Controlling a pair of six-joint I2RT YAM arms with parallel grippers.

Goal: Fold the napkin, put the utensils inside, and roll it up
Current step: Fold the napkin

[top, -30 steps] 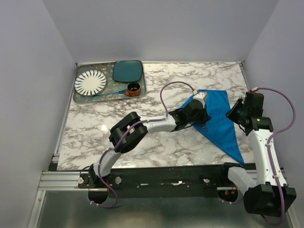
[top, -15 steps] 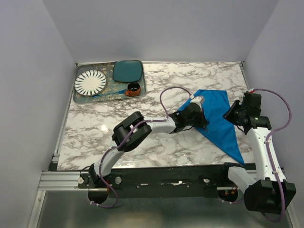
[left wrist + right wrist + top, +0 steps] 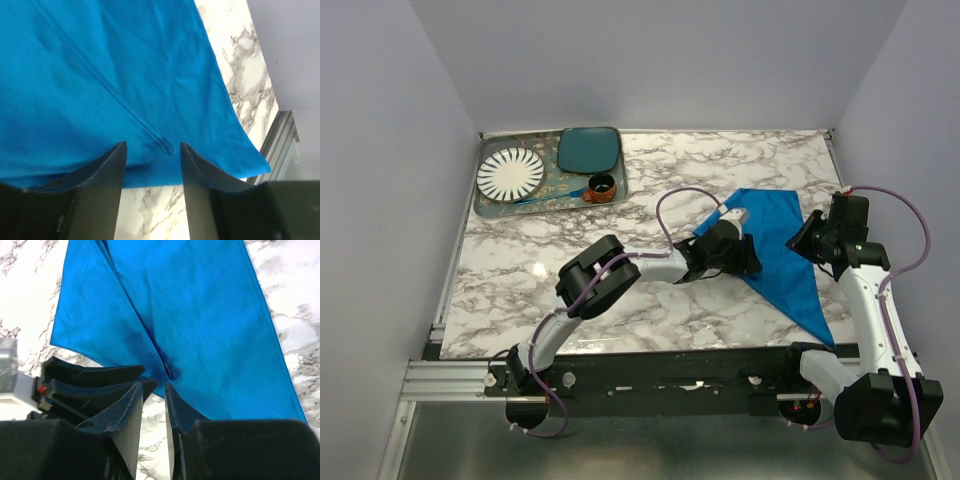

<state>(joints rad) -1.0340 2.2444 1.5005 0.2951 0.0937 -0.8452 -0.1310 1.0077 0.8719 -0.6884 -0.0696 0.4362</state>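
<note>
Left gripper (image 3: pixel 152 147) opened, seemingly releasing napkin (image 3: pixel 100 65)

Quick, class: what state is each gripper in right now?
Left gripper: open, fingers on either side of the napkin corner, not pinching it.
Right gripper: open narrowly, tips in the air above the napkin, no grip visible.
</note>
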